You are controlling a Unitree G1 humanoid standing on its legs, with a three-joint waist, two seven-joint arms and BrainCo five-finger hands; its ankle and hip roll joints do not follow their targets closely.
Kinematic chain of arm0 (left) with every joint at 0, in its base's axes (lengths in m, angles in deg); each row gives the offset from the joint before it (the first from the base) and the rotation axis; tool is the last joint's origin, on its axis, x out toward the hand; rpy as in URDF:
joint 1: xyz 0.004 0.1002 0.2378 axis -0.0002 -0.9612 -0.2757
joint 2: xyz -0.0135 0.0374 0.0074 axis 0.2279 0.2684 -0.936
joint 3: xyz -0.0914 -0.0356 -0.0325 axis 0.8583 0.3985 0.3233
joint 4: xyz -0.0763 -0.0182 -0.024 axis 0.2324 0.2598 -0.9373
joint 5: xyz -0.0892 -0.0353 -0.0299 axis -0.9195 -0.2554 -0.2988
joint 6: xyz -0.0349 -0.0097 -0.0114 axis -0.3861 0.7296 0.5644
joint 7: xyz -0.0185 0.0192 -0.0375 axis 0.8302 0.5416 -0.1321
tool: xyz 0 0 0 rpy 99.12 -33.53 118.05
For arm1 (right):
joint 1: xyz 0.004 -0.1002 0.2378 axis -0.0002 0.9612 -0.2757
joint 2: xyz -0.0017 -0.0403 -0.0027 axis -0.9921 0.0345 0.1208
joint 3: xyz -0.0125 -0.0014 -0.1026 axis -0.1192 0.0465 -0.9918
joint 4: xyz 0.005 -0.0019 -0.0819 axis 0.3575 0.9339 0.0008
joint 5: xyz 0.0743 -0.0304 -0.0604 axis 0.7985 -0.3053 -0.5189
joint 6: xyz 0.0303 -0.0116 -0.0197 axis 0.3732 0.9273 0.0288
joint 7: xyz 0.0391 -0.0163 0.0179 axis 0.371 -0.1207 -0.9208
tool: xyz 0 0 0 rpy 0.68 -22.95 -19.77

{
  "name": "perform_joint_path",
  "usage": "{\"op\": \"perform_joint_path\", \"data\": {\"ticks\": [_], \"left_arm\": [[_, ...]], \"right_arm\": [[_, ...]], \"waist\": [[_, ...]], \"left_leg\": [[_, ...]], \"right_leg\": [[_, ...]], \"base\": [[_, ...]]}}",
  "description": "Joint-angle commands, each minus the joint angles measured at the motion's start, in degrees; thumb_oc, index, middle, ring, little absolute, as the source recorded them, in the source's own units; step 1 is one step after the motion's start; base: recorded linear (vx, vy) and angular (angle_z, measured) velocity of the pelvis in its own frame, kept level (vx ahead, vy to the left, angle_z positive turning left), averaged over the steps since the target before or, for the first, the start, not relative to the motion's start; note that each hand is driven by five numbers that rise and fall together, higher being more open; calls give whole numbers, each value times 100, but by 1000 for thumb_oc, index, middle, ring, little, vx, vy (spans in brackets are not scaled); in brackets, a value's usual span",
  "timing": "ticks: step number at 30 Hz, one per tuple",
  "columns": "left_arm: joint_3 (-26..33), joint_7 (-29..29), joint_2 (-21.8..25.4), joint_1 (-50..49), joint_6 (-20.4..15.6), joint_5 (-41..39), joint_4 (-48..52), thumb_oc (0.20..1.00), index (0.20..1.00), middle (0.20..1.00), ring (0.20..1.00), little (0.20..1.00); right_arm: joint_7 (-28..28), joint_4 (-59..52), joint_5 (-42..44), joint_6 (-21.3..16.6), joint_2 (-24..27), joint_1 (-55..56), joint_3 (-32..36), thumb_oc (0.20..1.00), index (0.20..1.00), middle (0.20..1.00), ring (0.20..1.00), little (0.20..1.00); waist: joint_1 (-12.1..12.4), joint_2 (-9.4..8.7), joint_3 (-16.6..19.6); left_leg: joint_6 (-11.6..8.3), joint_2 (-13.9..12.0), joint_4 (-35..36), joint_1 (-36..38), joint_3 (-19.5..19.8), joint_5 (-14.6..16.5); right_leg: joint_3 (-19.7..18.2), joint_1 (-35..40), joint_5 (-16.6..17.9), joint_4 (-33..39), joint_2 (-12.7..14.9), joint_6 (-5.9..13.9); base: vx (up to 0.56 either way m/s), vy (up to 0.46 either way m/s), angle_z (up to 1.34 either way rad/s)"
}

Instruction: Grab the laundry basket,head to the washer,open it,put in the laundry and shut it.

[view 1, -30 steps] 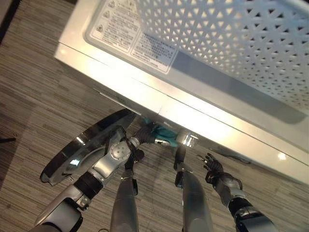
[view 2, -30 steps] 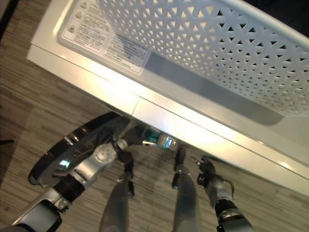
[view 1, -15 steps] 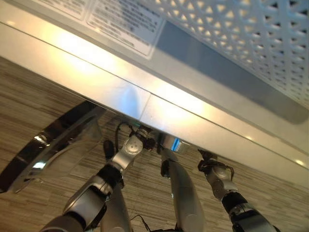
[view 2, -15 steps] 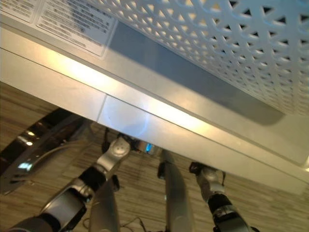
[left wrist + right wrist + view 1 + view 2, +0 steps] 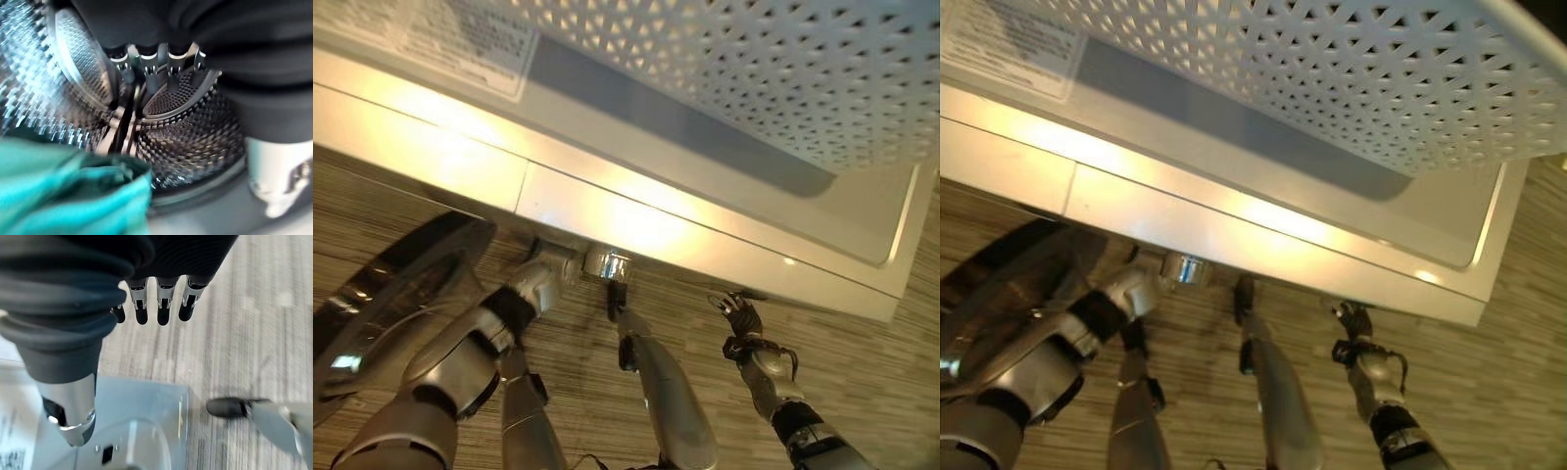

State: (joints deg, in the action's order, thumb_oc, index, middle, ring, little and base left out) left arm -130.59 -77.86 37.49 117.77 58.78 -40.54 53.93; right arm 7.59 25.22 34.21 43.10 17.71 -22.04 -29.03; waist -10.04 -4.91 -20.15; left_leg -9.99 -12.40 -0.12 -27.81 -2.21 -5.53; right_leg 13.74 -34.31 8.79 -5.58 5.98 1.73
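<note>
The left robot hand (image 5: 161,58) is reached inside the washer drum (image 5: 190,122), its fingers (image 5: 173,73) hanging relaxed and apart over the perforated steel wall, holding nothing. Just below and beside that robot hand lies a teal garment (image 5: 73,196), bunched on the drum's lower wall and apart from the fingertips. From the head camera the left arm runs under the washer (image 5: 607,211) front edge, so the robot hand itself is hidden there by the machine's top.

The round glass washer door (image 5: 391,294) stands swung open on the outer side of the left arm, close against it.

The right robot hand (image 5: 741,318) hovers over the wood-patterned floor (image 5: 862,362), just below the washer's front edge and well apart from the left one. In its wrist view the fingers (image 5: 164,308) point out straight and spread, with the thumb held apart, gripping nothing; the washer's corner shows beyond the thumb.

The white perforated laundry basket (image 5: 1351,88) sits on top of the washer, above and beyond both robot hands, untouched by either.
</note>
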Motion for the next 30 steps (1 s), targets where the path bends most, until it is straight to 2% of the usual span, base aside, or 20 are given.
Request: {"op": "perform_joint_path", "data": {"ticks": [1, 3, 5, 9, 11, 12, 15, 19, 20, 22, 24, 30], "left_arm": [[261, -37, -8, 296, -936, -371, 1429, 1000, 1000, 1000, 1000, 1000], [326, -447, 53, -207, -996, -807, 1884, 1000, 1000, 1000, 1000, 1000], [356, -602, 81, -334, -963, -910, 2002, 1000, 1000, 1000, 1000, 1000], [514, -1379, 152, -1209, -743, -1642, 2259, 1000, 1000, 1000, 1000, 1000], [734, -1543, 187, -1740, -672, -2188, 2304, 1000, 1000, 1000, 1000, 1000], [740, -1548, 194, -1750, -668, -2190, 2315, 1000, 1000, 1000, 1000, 1000], [1318, -1649, 288, -2773, -548, -2848, 2154, 1000, 1000, 1000, 1000, 1000], [1748, -1609, 338, -3415, -441, -2886, 1837, 1000, 1000, 1000, 1000, 1000], [1998, -1591, 373, -3753, -393, -2655, 1640, 1000, 1000, 1000, 1000, 1000], [2110, -1572, 366, -3936, -391, -2482, 1503, 1000, 1000, 1000, 1000, 1000], [2426, -1549, 307, -4380, -292, -2057, 906, 1000, 1000, 1000, 1000, 1000], [2828, -1348, 66, -4762, -224, -2138, 648, 1000, 1000, 1000, 1000, 1000]], "right_arm": [[-10, 288, -95, 58, 109, 370, 227, 1000, 1000, 1000, 1000, 1000], [-54, 449, -251, 211, 78, 356, 261, 1000, 1000, 1000, 1000, 1000], [-79, 508, -350, 270, 63, 356, 238, 1000, 1000, 1000, 1000, 1000], [-245, 843, -963, 633, 13, 445, 43, 1000, 1000, 1000, 1000, 1000], [-322, 932, -1284, 759, 14, 579, -53, 1000, 1000, 1000, 1000, 1000], [-322, 929, -1285, 759, 12, 584, -57, 1000, 1000, 1000, 1000, 1000], [-458, 1211, -1491, 913, -23, 801, 41, 1000, 1000, 1000, 1000, 1000], [-527, 1396, -1559, 968, -45, 1047, 213, 1000, 1000, 1000, 1000, 1000], [-532, 1595, -1605, 1007, -56, 1156, 374, 1000, 1000, 1000, 1000, 1000], [-533, 1729, -1662, 1008, -80, 1231, 443, 1000, 1000, 1000, 1000, 1000], [-556, 2112, -1771, 1102, -101, 1383, 665, 1000, 1000, 1000, 1000, 1000], [-591, 2226, -1865, 1175, -180, 1522, 638, 1000, 1000, 1000, 1000, 1000]], "waist": [[232, 124, 715], [377, 180, 749], [393, 182, 766], [560, 208, 830], [625, 237, 890], [617, 230, 892], [693, 289, 1103], [738, 323, 1256], [776, 349, 1348], [796, 363, 1382], [852, 388, 1494], [918, 398, 1564]], "left_leg": [[30, -105, -432, -65, 97, 453], [82, -39, -427, 238, 97, 525], [101, -15, -407, 342, 98, 518], [155, -22, -349, 997, 97, 626], [174, -26, -278, 1288, 75, 666], [180, -15, -263, 1287, 78, 639], [253, 66, -67, 1747, 26, 641], [280, 118, 129, 2129, -55, 623], [294, 146, 217, 2284, -90, 642], [307, 168, 273, 2404, -125, 662], [366, 257, 303, 2607, -156, 761], [388, 272, 375, 2762, -66, 751]], "right_leg": [[37, 240, -895, -353, 459, 684], [92, 626, -920, -333, 515, 684], [97, 769, -897, -278, 535, 686], [155, 1588, -946, -79, 542, 704], [169, 1927, -963, 74, 509, 715], [173, 1932, -937, 98, 516, 714], [147, 2381, -825, 426, 522, 756], [120, 2714, -716, 712, 528, 793], [125, 2875, -684, 842, 544, 814], [131, 2974, -662, 915, 555, 835], [89, 3155, -612, 1013, 614, 888], [69, 3323, -736, 968, 580, 841]], "base": [[44, 85, 7], [97, 103, 9], [85, 79, 12], [110, 67, 14], [101, 47, 11], [66, 44, 22], [112, 95, 15], [80, 65, -4], [44, 48, -2], [60, 77, -5], [48, 109, -12], [15, 3, 1]]}}
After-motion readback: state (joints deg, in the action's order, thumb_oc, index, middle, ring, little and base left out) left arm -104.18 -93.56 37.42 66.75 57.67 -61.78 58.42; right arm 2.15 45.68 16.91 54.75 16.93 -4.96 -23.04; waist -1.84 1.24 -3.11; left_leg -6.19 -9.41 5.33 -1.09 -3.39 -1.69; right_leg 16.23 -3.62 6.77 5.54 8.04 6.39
